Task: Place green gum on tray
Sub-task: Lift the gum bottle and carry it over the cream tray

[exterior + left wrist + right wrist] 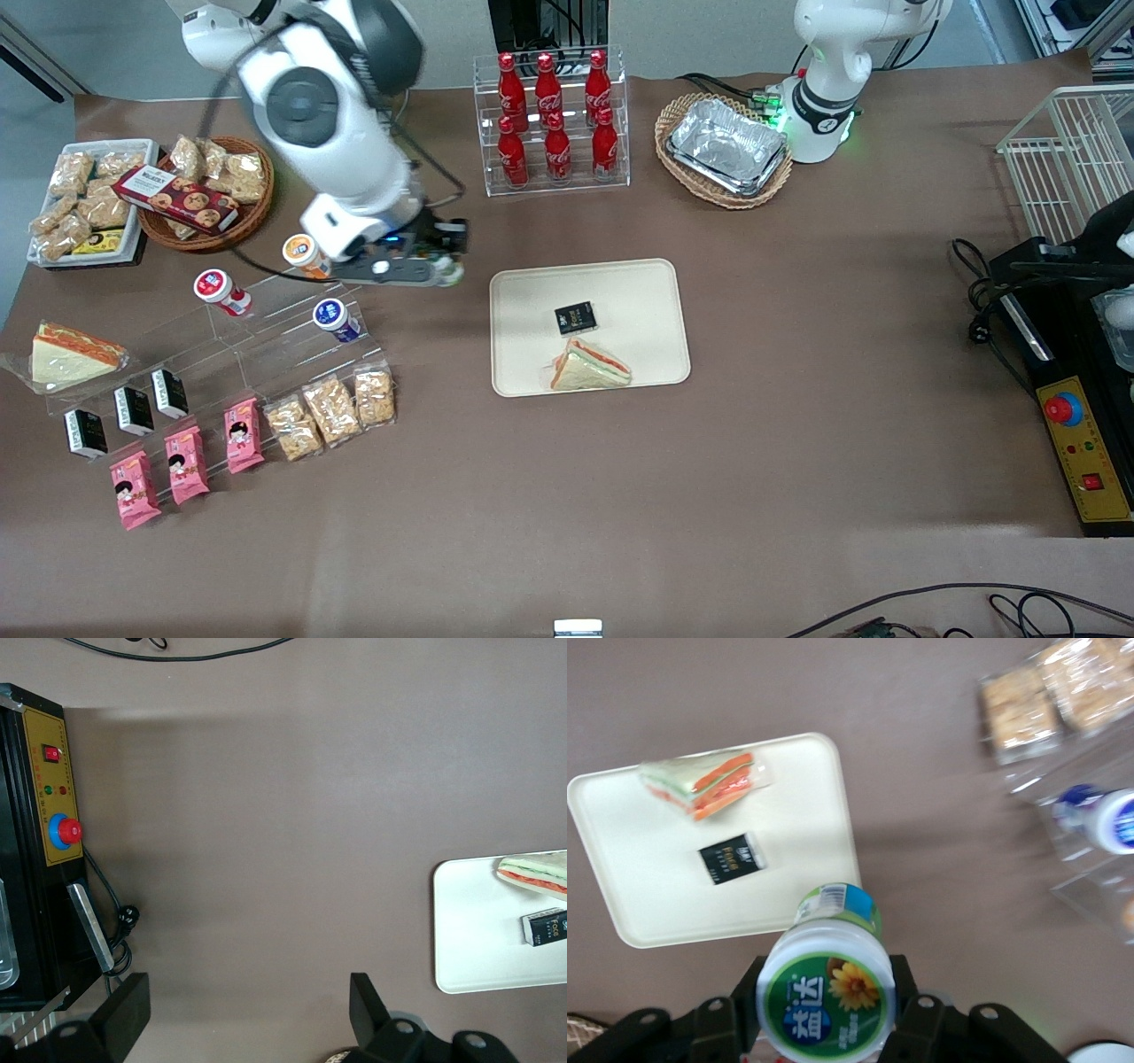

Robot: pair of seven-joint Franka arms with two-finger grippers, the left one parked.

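Brown table covering is seen under the gripper (833, 1028), whose fingers are clamped on the green gum (827, 990), held aloft near the tray (523, 354). Carrying across and release are left.

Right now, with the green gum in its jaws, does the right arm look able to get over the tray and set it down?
Probably yes. The gripper, shut on the green gum, hangs just off the tray. Only a sandwich and a black packet lie on it, leaving bare tray.
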